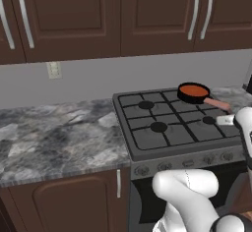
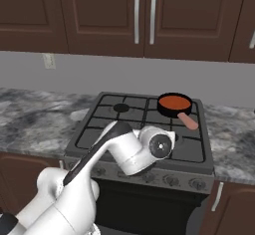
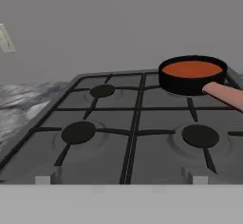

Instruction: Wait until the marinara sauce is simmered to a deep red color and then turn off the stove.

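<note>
Marinara sauce (image 3: 192, 69) sits in a small black pan (image 3: 190, 83) on the stove's (image 1: 172, 128) back right burner, its surface a flat orange-red disc. The pan's salmon-pink handle (image 3: 225, 95) points toward the stove's front right corner. The other three burners are bare under the black grid grates. A row of small knobs (image 2: 172, 180) runs along the stove's front edge, below the cooktop.

The white arm (image 2: 124, 152) rises in front of the stove and bends over its front edge, with the hand held above the front right part of the cooktop, well apart from the pan. The gripper itself is hard to make out; its jaws stand spread wide and hold nothing.

Grey marble counter (image 1: 54, 137) flanks the stove on both sides, with dark brown cabinets (image 1: 74, 14) above and below. A wall outlet (image 1: 53, 70) sits on the grey backsplash, over the counter left of the stove.
</note>
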Robot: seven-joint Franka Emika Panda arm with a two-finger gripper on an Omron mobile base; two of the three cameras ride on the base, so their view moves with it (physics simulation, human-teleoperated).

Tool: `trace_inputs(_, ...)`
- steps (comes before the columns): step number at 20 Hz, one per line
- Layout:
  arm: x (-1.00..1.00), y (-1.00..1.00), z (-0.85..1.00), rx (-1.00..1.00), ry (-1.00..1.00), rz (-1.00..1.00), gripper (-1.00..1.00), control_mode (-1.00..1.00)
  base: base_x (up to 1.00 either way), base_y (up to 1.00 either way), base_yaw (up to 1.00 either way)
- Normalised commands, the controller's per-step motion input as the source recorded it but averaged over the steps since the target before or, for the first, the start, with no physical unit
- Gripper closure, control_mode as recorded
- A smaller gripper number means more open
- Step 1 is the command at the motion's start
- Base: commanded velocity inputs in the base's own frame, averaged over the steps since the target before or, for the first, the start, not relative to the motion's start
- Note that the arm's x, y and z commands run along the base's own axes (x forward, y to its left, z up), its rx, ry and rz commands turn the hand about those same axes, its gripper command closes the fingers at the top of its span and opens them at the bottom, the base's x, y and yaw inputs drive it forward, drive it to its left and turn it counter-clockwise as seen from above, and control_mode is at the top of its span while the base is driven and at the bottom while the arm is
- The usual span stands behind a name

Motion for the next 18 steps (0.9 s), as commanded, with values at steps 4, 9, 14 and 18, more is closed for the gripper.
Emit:
trace_inputs(4,-0.17,-0.47,-0.32,0.00,-0.14,0.00,-1.00,-1.00,0.00,0.00,0.00)
trace_inputs(9,-0.28,-0.39,-0.25,0.00,-0.12,0.00,-1.00,-1.00,0.00,0.00,0.00)
trace_inputs(14,-0.17,-0.14,-0.26,0.00,-0.06,-0.01,-1.00,-1.00,0.00,0.00,0.00)
trace_inputs(18,-0.05,-0.01,-0.23,0.00,-0.02,-0.03,-1.00,-1.00,0.00,0.00,0.00)
